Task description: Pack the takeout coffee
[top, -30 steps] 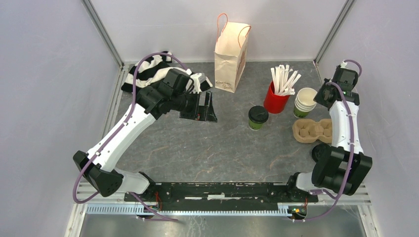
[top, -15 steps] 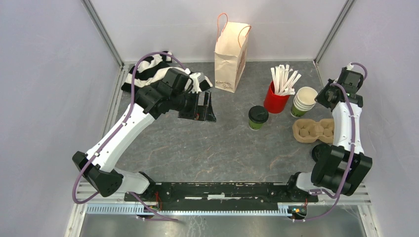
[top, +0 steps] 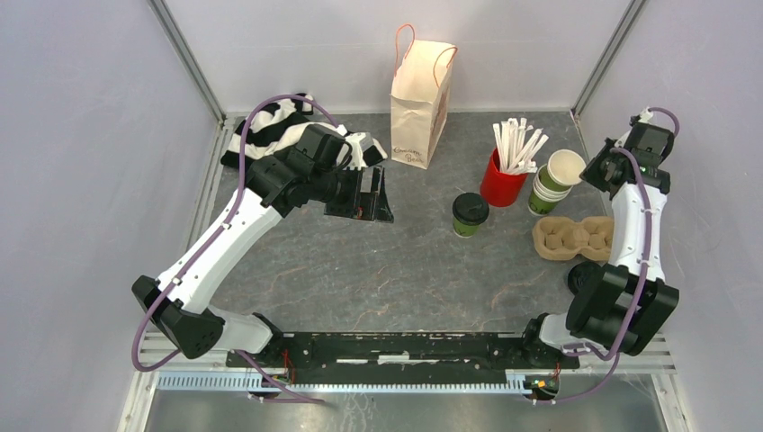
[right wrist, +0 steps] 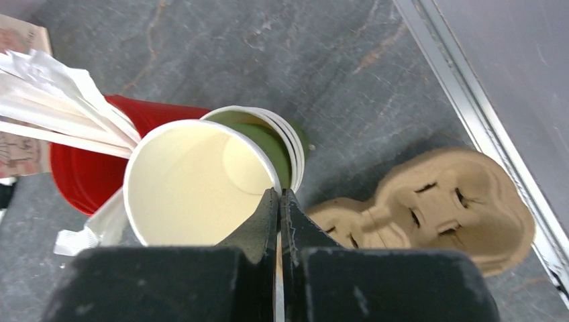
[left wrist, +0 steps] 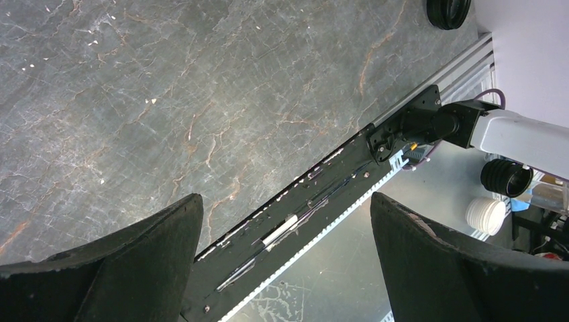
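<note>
The red cup (top: 500, 184), a glossy cylinder stuffed with flat white paper-wrapped sticks (top: 517, 139), is the handiest landmark on the grey, veined, stone-look bench (top: 378, 270).

Just to its left, on the side nearer the arm bases, stands the takeout coffee (top: 470, 214). It is a small green paper cup capped with a round black plastic lid, upright and touched by nothing (only one such cup shows).

Just right of the red cup sits a stack of lidless cups (top: 543, 200), green outside with thin rolled rims. The right gripper (right wrist: 280, 196) is clenched on the rim of the top lidless cup (right wrist: 194, 181), pinching the paper wall between its two black fingers. This cup has a smooth cream lining, and it tilts, sitting offset from the cups beneath it.

Further right of the red cup and a little nearer the bases, beyond the stack, lies a moulded pulp carrier (top: 569, 237). It is tan and fibrous, with rounded wells.

Behind the red cup and to its left, a cream paper bag (top: 419, 94) with thin orange cord handles stands upright.

Well to the left of the red cup, the left gripper (top: 372, 195) hangs above the bench. Its broad, matte black, wedge-shaped fingers are spread wide with nothing between them. Beyond that arm, still further left, lies a rumpled black-and-white striped cloth (top: 268, 130).
</note>
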You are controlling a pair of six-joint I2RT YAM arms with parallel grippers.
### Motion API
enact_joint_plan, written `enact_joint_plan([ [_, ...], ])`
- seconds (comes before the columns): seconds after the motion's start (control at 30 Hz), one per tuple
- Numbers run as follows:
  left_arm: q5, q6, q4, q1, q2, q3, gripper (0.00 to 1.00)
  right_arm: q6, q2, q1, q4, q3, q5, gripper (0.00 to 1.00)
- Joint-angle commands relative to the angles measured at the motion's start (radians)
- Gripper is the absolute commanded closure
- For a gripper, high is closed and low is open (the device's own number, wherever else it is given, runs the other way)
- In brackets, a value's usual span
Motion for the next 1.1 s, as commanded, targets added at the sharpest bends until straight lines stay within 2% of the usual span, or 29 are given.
enact_joint_plan([
  [0.0,0.018,0.029,0.009,-0.001,-0.007,0.031,0.00,-0.071,-0.010,0.026,-0.052,0.076,0.088,1.00],
  [0.17,0.022,0.025,0.012,-0.002,-0.008,0.027,0.00,-0.063,-0.021,0.026,-0.077,0.170,0.106,1.00],
  [0.4,0.012,0.024,0.002,-0.001,-0.009,0.039,0.00,-0.047,-0.028,0.026,-0.163,0.400,0.175,1.00],
  [0.47,-0.009,0.019,-0.007,-0.001,-0.014,0.046,0.00,-0.053,-0.066,0.026,-0.094,0.400,0.104,1.00],
  [0.57,-0.096,-0.007,-0.012,-0.001,-0.033,0.060,0.00,-0.032,-0.126,0.058,0.091,0.311,-0.225,1.00],
  [0.63,-0.178,-0.037,-0.011,-0.001,-0.060,0.073,0.00,-0.021,-0.109,0.159,0.158,0.282,-0.384,1.00],
  [0.73,-0.295,-0.080,0.000,-0.001,-0.114,0.107,0.00,-0.088,-0.064,0.394,0.086,0.285,-0.436,1.00],
  [0.87,-0.451,-0.124,0.035,-0.001,-0.206,0.129,0.00,-0.146,-0.060,0.708,0.006,0.181,-0.342,1.00],
  [1.0,-0.509,-0.141,0.108,-0.001,-0.289,0.105,0.00,-0.185,-0.020,1.006,-0.091,0.065,-0.162,1.00],
  [1.07,-0.520,-0.154,0.118,-0.002,-0.299,0.109,0.01,-0.169,-0.008,1.109,-0.087,-0.010,-0.115,1.00],
])
